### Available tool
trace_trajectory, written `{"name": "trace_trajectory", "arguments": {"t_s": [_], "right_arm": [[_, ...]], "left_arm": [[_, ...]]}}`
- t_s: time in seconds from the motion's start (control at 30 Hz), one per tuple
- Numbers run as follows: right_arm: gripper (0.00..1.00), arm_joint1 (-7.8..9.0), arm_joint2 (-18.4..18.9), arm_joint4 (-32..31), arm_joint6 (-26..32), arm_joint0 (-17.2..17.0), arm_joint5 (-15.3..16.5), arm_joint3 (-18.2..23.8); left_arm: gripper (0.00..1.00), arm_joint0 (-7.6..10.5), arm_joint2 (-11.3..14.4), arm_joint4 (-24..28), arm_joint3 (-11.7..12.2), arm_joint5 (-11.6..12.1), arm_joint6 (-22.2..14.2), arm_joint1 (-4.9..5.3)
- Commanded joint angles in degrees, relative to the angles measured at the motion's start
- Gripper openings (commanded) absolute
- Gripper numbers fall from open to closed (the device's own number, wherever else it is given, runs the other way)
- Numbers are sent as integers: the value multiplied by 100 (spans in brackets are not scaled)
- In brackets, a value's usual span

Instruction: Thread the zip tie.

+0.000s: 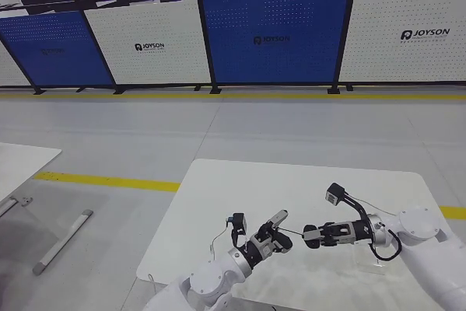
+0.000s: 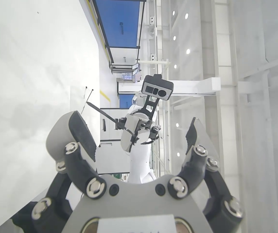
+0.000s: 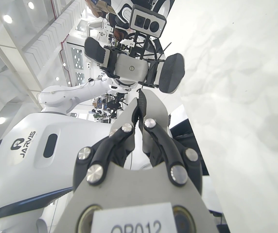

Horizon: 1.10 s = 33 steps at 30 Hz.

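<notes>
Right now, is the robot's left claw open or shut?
Open. The left gripper has its fingers spread wide apart. The right gripper, facing it, is shut on the zip tie.

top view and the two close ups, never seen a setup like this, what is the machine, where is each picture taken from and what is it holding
It is a robot with two white arms held above a white table. The top view looks down from a camera on the robot. Each close-up comes from a camera on one wrist, looking along that arm's own gripper. The left gripper is open and holds nothing. The right gripper is shut on a black zip tie, whose free end points toward the left gripper. A thin dark strip lies on the table farther off, probably a spare tie.
</notes>
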<state>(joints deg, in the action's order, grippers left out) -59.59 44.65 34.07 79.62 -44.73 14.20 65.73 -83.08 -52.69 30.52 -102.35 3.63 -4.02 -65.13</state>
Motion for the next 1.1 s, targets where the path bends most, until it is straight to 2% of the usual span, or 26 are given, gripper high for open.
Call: {"name": "trace_trajectory", "arguments": {"t_s": [0.0, 0.17, 0.5, 0.77, 0.83, 0.87, 0.93, 0.97, 1.0, 1.07], "right_arm": [[0, -1, 4, -47, -161, -58, -45, 55], [0, 22, 83, -239, -299, -148, -241, 235], [0, 24, 116, -240, -268, -166, -216, 258], [0, 24, 116, -240, -268, -166, -216, 258], [0, 24, 116, -240, -268, -166, -216, 258], [0, 24, 116, -240, -268, -166, -216, 258], [0, 24, 116, -240, -268, -166, -216, 258], [0, 24, 116, -240, -268, -166, -216, 258], [0, 24, 116, -240, -268, -166, -216, 258], [0, 24, 116, -240, -268, -166, -216, 258]], "left_arm": [[100, 0, 0, 0, 0, 0, 0, 0], [100, 0, 0, 0, 0, 0, 0, 0], [100, 17, -13, 38, 38, 0, 8, -20], [100, -19, -67, 45, 101, -7, -136, -35], [85, -49, -81, 42, 97, -2, -206, -35], [69, -65, -85, 38, 91, 0, -243, -33], [45, -93, -107, 37, 75, 0, -279, -31], [39, -108, -120, 39, 64, -11, -307, -30], [38, -116, -131, 37, 59, -17, -321, -30], [30, -133, -149, 24, 53, -29, -352, -30]]}}
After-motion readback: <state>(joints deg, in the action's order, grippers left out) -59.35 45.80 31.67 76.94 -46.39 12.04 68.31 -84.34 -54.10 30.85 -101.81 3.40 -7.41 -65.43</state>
